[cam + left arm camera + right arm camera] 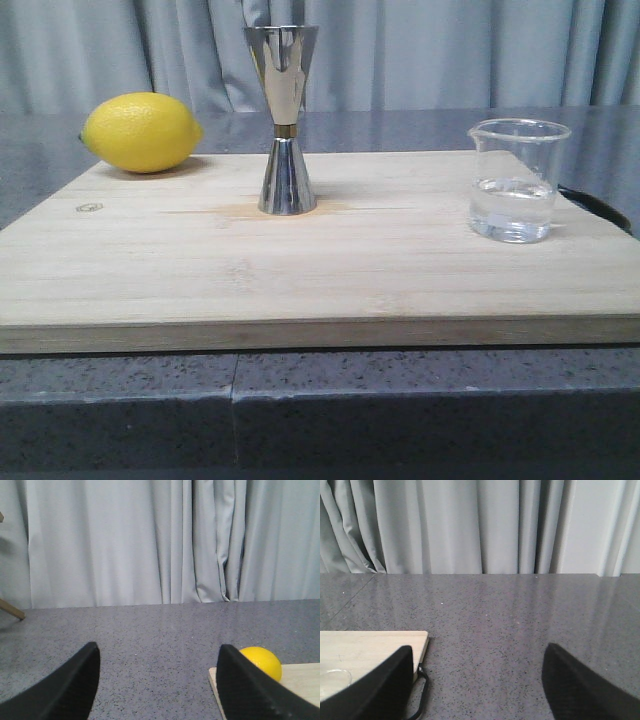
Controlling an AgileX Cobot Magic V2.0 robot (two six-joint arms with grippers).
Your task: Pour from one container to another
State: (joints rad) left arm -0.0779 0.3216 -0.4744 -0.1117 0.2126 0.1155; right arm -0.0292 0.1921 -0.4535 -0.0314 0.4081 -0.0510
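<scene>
- Left gripper (157, 680) jaws apart, nothing between; lemon (260, 662) just behind one finger, at board (300, 680) corner.
- Jigger (283, 120) upright mid-board, outside both jaws.
- Beaker (515, 180) part full, right of jigger; rim (332, 679) beside right gripper (477, 680) finger, jaws apart, empty.

Lemon (260, 662): partly hidden behind a left gripper finger (250, 690). Beaker (332, 680): only its rim is seen in the right wrist view, cut at 8 o'clock. Board (300, 250): corners are cut by both side edges in the front view.
</scene>
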